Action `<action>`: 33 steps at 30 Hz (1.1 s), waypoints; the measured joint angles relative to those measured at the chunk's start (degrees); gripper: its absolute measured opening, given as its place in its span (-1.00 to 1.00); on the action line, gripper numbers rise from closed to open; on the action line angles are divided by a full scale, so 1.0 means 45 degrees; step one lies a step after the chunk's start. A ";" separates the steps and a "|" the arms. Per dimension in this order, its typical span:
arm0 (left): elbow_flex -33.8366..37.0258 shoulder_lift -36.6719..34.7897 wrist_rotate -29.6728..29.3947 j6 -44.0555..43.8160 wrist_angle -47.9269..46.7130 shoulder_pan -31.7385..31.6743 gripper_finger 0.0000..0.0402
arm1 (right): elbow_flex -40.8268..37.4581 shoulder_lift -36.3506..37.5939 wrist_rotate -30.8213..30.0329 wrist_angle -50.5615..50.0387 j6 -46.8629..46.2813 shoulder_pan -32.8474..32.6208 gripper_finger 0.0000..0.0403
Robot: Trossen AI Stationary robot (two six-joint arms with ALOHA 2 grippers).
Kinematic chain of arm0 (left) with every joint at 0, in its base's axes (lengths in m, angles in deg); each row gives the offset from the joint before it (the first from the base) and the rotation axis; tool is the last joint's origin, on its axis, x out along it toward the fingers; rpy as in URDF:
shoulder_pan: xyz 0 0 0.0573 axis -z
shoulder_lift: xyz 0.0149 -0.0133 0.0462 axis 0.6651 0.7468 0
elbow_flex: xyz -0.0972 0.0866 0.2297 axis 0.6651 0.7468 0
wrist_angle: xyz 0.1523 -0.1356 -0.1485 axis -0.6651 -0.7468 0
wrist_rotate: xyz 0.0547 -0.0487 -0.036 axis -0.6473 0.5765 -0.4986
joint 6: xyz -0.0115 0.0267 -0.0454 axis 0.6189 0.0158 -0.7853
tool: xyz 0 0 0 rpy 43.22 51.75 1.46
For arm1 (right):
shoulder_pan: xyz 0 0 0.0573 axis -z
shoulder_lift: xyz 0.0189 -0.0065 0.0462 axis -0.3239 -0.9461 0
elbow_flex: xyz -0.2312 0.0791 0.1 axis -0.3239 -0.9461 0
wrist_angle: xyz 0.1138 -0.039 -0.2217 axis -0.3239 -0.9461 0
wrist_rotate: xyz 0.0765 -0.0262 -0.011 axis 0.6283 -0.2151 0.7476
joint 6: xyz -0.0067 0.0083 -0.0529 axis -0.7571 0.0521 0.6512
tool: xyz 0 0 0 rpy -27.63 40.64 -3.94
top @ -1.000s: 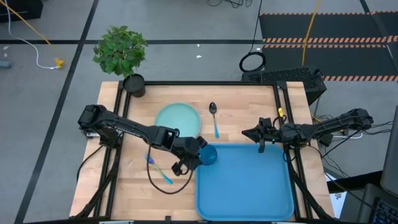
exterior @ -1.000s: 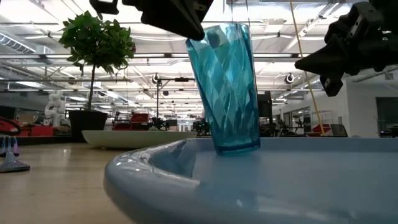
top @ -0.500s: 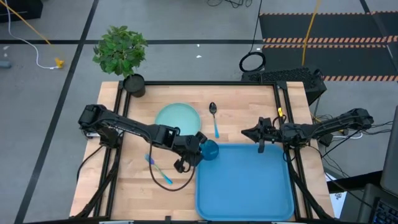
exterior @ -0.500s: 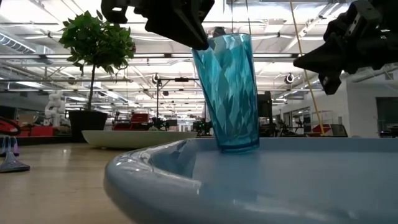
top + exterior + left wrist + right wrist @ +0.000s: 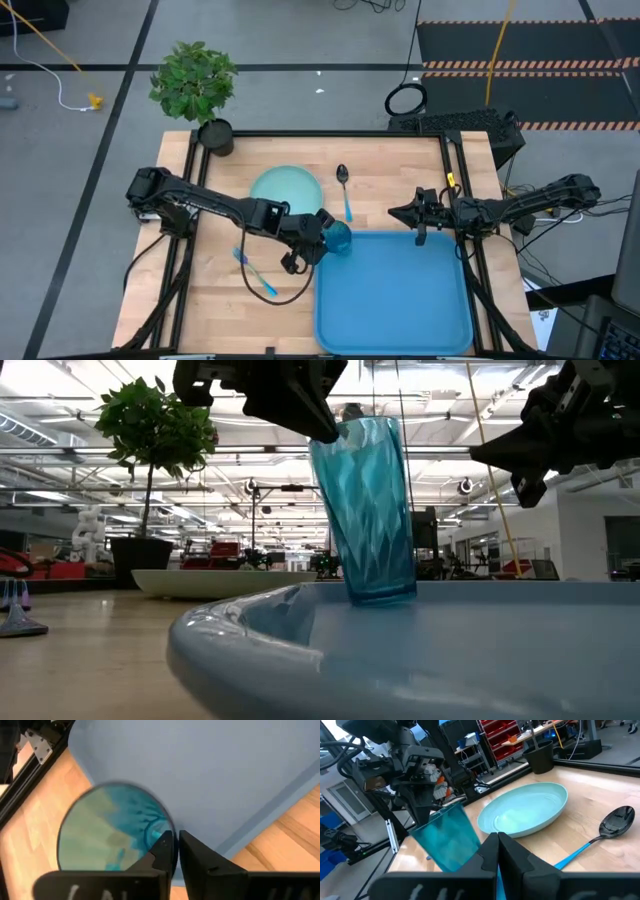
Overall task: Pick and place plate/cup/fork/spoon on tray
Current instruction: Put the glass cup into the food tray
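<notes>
The teal cup stands in the far left corner of the blue tray, a little tilted in the low view. My left gripper is shut on its rim. The mint-green plate lies on the table beyond it. The spoon lies right of the plate. The fork lies on the wood left of the tray. My right gripper is shut and empty, in the air over the tray's far edge. My left gripper pinches the cup's rim wall, one finger inside the cup and one outside. The fingers come slanting down from the table's left side. The cup's base is down in the tray, seen over the tray's rim.
A potted plant in a black pot stands at the table's far left corner. Black frame rails run along the table's edges. The tray's bare floor stretches right and near of the cup.
My left gripper has gone a little toward the table's far edge, still shut on the cup's rim. The cup's top has come back only slightly from its lean, while its base has stayed in the tray's corner.
</notes>
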 joint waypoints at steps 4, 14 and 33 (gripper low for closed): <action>0.0000 0.0007 0.0049 0.0237 -0.0001 -0.0138 -0.96 | 0.0005 0.0000 0.0005 0.0000 0.0002 0.0000 -1.00; -0.0015 -0.0578 0.0288 0.0765 -0.0654 -0.0188 -0.94 | 0.0015 -0.0031 0.0053 0.0002 -0.0003 -0.0033 -1.00; -0.0015 -0.0643 0.0928 0.0020 -0.1185 -0.0016 -0.77 | 0.0015 -0.0185 0.0058 0.0092 -0.0011 -0.0068 -1.00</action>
